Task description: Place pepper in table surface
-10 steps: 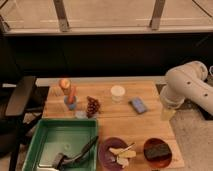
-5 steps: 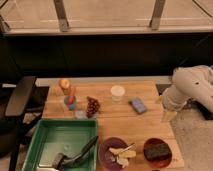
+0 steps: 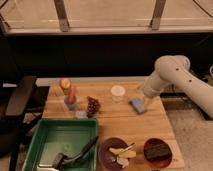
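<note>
The slim orange-red pepper (image 3: 73, 94) stands upright in a small blue holder (image 3: 71, 104) at the back left of the wooden table surface (image 3: 122, 124). A round peach-coloured apple (image 3: 65, 83) sits just behind it, and a dark red grape bunch (image 3: 92, 106) lies to its right. My white arm (image 3: 170, 74) reaches in from the right. Its gripper (image 3: 139, 97) hangs well above the right middle of the table, over a blue sponge-like block (image 3: 137, 104), far right of the pepper.
A white round cup (image 3: 117, 92) stands left of the gripper. A green plastic tray (image 3: 35, 142) with a black utensil sits front left. A maroon plate (image 3: 106, 156) with food scraps and a red bowl (image 3: 157, 150) sit at the front. A dark chair (image 3: 17, 100) stands at left.
My arm has swung left from the table's right edge, and the gripper has come in over the blue block. The pepper and the other items have not moved.
</note>
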### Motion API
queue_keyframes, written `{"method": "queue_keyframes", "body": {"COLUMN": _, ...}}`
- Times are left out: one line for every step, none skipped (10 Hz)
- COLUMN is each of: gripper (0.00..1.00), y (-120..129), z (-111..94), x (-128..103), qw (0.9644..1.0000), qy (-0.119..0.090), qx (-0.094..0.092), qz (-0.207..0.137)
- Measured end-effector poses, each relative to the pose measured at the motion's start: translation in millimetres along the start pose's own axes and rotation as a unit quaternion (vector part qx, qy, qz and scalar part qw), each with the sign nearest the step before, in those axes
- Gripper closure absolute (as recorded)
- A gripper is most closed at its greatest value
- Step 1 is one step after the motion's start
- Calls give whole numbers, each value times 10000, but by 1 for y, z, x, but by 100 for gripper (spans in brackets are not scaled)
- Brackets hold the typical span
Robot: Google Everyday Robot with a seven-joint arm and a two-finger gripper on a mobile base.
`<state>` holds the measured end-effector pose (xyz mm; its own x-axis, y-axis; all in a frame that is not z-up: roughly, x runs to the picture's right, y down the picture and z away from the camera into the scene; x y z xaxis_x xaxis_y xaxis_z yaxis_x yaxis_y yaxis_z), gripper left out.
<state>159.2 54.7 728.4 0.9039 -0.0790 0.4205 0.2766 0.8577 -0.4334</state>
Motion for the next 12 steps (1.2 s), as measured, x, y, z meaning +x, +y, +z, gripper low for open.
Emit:
{"method": "queue_keyframes", "body": {"gripper": 35, "y": -5, "z": 2, "x": -9, "qw": 10000, "qy": -53, "qx": 31, "qz": -70}}
{"method": "queue_keyframes", "body": {"gripper": 35, "y": -3, "z": 1, "x": -6, "qw": 10000, "qy": -32, "qx": 32, "qz": -49}}
{"method": "queue_keyframes", "body": {"gripper": 35, "y": -3, "z": 1, "x": -7, "qw": 10000, "qy": -32, "qx": 29, "qz": -56}}
{"method": "queue_keyframes", "body": {"gripper": 35, "y": -4, "z": 2, "x": -8, "qw": 10000, "qy": -38, "qx": 25, "qz": -67}}
{"method": "queue_keyframes", "body": {"gripper": 35, "y": -4, "z": 1, "x": -7, "qw": 10000, "qy": -34, "qx": 29, "qz": -61}}
{"method": "queue_keyframes", "body": {"gripper": 35, "y": -3, "z": 1, "x": -6, "qw": 10000, "qy": -32, "qx": 30, "qz": -51}}
{"method": "queue_keyframes", "body": {"gripper": 35, "y": -3, "z": 1, "x": -7, "qw": 10000, "qy": -34, "qx": 20, "qz": -79}}
{"method": "queue_keyframes", "body": {"gripper": 35, "y": -2, "z": 0, "x": -12, "qw": 9998, "qy": -56, "qx": 61, "qz": -187}}
{"method": "queue_keyframes", "body": {"gripper": 35, "y": -3, "z": -5, "x": -19, "qw": 9994, "qy": -91, "qx": 176, "qz": -292}}
{"method": "queue_keyframes", "body": {"gripper": 35, "y": -9, "z": -11, "x": -33, "qw": 9987, "qy": -136, "qx": 254, "qz": -431}}
{"method": "queue_keyframes", "body": {"gripper": 35, "y": -15, "z": -14, "x": -46, "qw": 9980, "qy": -162, "qx": 287, "qz": -541}}
{"method": "queue_keyframes", "body": {"gripper": 35, "y": -27, "z": -12, "x": -71, "qw": 9962, "qy": -218, "qx": 324, "qz": -777}}
